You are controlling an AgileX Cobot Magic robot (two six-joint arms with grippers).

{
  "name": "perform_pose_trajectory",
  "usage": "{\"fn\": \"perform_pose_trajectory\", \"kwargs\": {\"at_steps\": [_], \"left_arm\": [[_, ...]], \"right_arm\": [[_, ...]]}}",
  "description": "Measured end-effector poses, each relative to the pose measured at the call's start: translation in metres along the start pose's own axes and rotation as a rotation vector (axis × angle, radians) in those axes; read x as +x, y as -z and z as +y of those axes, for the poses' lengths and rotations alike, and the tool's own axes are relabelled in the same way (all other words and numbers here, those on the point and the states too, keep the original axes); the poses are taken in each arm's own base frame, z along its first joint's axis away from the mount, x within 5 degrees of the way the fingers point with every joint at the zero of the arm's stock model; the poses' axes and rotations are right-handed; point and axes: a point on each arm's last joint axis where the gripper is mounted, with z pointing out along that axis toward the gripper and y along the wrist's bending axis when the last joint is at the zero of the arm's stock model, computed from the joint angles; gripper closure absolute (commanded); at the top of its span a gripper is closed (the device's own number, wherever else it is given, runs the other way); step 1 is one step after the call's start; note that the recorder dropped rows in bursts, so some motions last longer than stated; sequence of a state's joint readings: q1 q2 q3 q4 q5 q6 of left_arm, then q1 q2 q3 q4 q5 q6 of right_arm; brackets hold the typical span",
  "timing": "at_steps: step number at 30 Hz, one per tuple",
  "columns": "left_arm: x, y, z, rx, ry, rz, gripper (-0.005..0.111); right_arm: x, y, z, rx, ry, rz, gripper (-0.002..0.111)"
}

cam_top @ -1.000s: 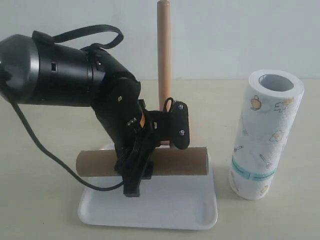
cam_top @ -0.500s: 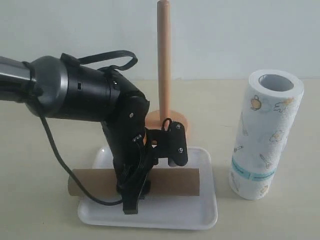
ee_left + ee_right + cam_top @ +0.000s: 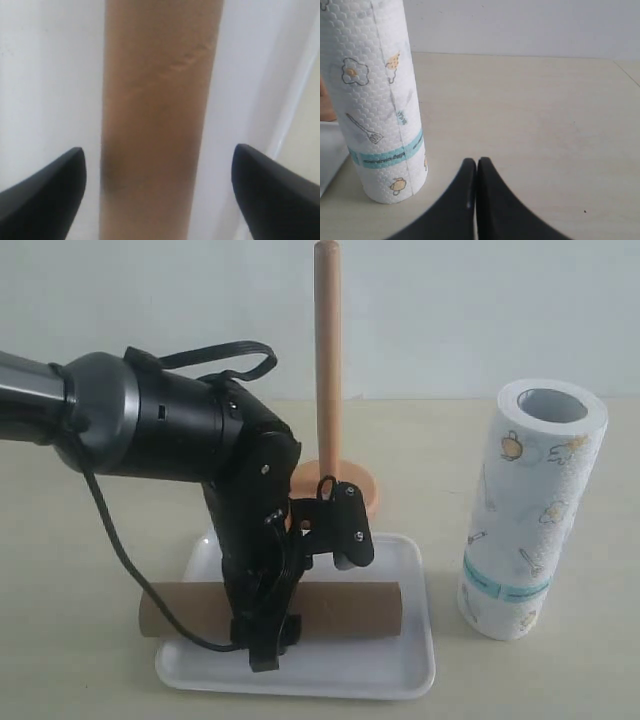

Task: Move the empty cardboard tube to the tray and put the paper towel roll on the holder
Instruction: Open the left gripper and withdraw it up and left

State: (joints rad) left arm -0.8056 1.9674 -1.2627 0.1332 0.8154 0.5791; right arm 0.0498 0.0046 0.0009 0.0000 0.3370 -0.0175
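The brown cardboard tube (image 3: 350, 607) lies flat across the white tray (image 3: 400, 672), and its left end juts past the tray's left rim. My left gripper (image 3: 265, 628) reaches down over the tube's middle. In the left wrist view the left gripper (image 3: 159, 160) is open: both black fingertips (image 3: 55, 185) stand clear of the tube (image 3: 160, 100), with white tray (image 3: 50, 75) showing in the gaps. The wooden holder (image 3: 327, 360) stands bare behind the tray. The paper towel roll (image 3: 535, 510) stands upright to the right. My right gripper (image 3: 477, 162) is shut and empty, beside the roll (image 3: 380, 100).
The holder's round disc base (image 3: 355, 485) sits just behind the tray's far edge, partly hidden by the left arm. A black cable (image 3: 120, 560) hangs from the left arm down to the tray's front left. A pale wall closes off the back.
The left arm brought the tube down from above the tray's far edge onto the tray. The gripper now sits a little lower over it. Roll and holder have not moved.
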Motion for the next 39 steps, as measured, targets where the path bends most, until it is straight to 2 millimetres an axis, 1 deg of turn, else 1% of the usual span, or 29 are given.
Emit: {"fn": "perform_pose_trajectory", "kwargs": {"at_steps": [2, 4, 7, 9, 12, 15, 16, 19, 25, 28, 30, 32, 36, 39], "left_arm": [[0.001, 0.008, 0.002, 0.001, -0.003, 0.020, 0.031], [-0.001, 0.024, 0.006, -0.016, 0.006, 0.007, 0.031], [-0.008, 0.057, 0.013, -0.073, 0.041, -0.067, 0.032], [-0.012, 0.083, 0.014, -0.111, 0.055, -0.121, 0.039], [-0.011, 0.118, 0.013, -0.142, 0.069, -0.176, 0.065], [-0.003, 0.143, 0.009, -0.158, 0.084, -0.200, 0.097], [-0.001, 0.148, 0.008, -0.161, 0.086, -0.203, 0.102], [0.007, 0.163, 0.004, -0.163, 0.103, -0.207, 0.103], [0.022, 0.193, -0.003, -0.182, 0.210, -0.264, 0.103], [0.033, 0.217, -0.009, -0.222, 0.253, -0.344, 0.103], [0.043, 0.231, -0.015, -0.246, 0.289, -0.404, 0.103], [0.058, 0.246, -0.024, -0.274, 0.323, -0.474, 0.103], [0.087, 0.263, -0.044, -0.319, 0.386, -0.609, 0.103], [0.104, 0.275, -0.059, -0.315, 0.442, -0.702, 0.103]], "right_arm": [[0.000, 0.000, 0.000, 0.000, 0.000, 0.000, 0.108], [0.000, 0.000, 0.000, 0.000, 0.000, 0.000, 0.108], [0.000, 0.000, 0.000, 0.000, 0.000, 0.000, 0.108], [0.000, 0.000, 0.000, 0.000, 0.000, 0.000, 0.108], [0.000, 0.000, 0.000, 0.000, 0.000, 0.000, 0.108], [0.000, 0.000, 0.000, 0.000, 0.000, 0.000, 0.108], [0.000, 0.000, 0.000, 0.000, 0.000, 0.000, 0.108], [0.000, 0.000, 0.000, 0.000, 0.000, 0.000, 0.108], [0.000, 0.000, 0.000, 0.000, 0.000, 0.000, 0.108], [0.000, 0.000, 0.000, 0.000, 0.000, 0.000, 0.108], [0.000, 0.000, 0.000, 0.000, 0.000, 0.000, 0.108], [0.000, 0.000, 0.000, 0.000, 0.000, 0.000, 0.108], [0.000, 0.000, 0.000, 0.000, 0.000, 0.000, 0.108], [0.000, 0.000, 0.000, 0.000, 0.000, 0.000, 0.108]]}}
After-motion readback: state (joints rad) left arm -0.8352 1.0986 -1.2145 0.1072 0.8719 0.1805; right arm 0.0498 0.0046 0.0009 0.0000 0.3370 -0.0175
